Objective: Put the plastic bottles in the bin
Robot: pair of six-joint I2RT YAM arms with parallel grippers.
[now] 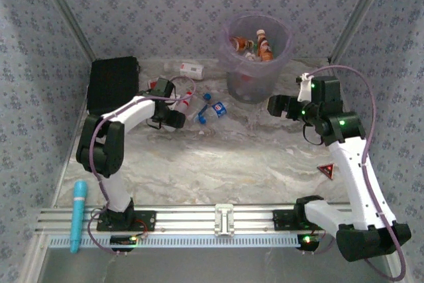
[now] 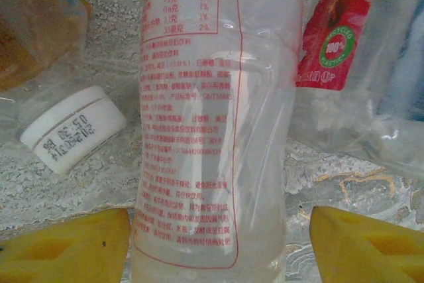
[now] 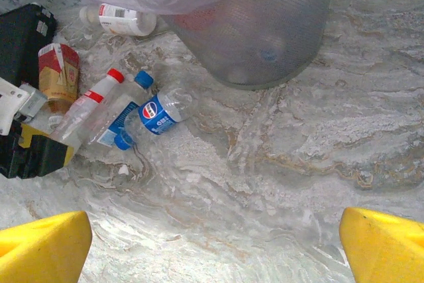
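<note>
Sorting is partly done: several bottles (image 1: 260, 46) stand inside the bin (image 1: 255, 77) at the far side of the table (image 1: 218, 164), among them brown-orange ones. At least five others lie outside it, just left of its base. They are a white bottle (image 1: 192, 69) near the far wall, a clear bottle with a red cap (image 1: 186, 101), two blue-labelled bottles (image 1: 213, 109) lying together, and a brown one with a red label (image 3: 58, 74) beside the black case (image 1: 112, 84).

The jaws of the left arm (image 1: 129, 112) are spread on either side of the clear bottle (image 2: 215, 130). One yellow pad (image 2: 73, 246) sits against its side or nearly so, while the other (image 2: 364, 246) stands a little apart, so I judge the grip is not yet made. The right arm (image 1: 341, 130) hangs beside the bin with its jaws wide and nothing between them.

Judged from this, the clear bottle is the next one to go in, and the other four would follow.
</note>
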